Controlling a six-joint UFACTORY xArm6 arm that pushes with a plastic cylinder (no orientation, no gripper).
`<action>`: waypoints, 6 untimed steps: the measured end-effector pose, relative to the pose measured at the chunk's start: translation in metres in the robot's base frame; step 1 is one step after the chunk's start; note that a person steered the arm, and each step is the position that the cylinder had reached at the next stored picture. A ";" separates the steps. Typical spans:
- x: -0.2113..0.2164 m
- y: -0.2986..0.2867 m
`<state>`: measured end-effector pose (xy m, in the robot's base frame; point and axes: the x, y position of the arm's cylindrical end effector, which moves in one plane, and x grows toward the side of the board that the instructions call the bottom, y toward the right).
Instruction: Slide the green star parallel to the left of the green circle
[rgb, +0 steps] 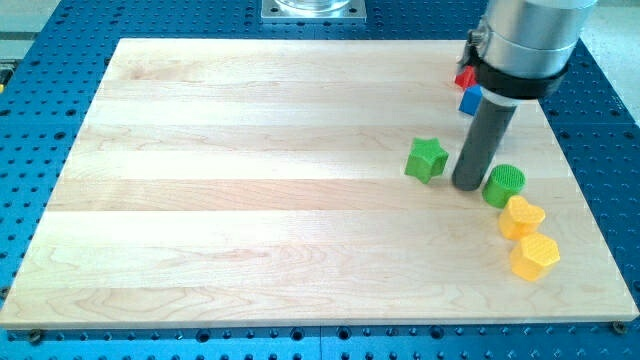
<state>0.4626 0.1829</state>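
Note:
The green star lies on the wooden board toward the view's right. The green circle lies to its right and a little lower. My tip stands on the board between them, just right of the star and just left of the circle. I cannot tell if it touches either. The rod rises from there to the arm's grey body at the view's top right.
Two yellow blocks lie below the green circle. A red block and a blue block sit partly hidden behind the arm near the board's top right. A blue perforated table surrounds the board.

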 end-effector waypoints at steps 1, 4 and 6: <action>-0.013 0.037; -0.052 -0.020; -0.032 -0.080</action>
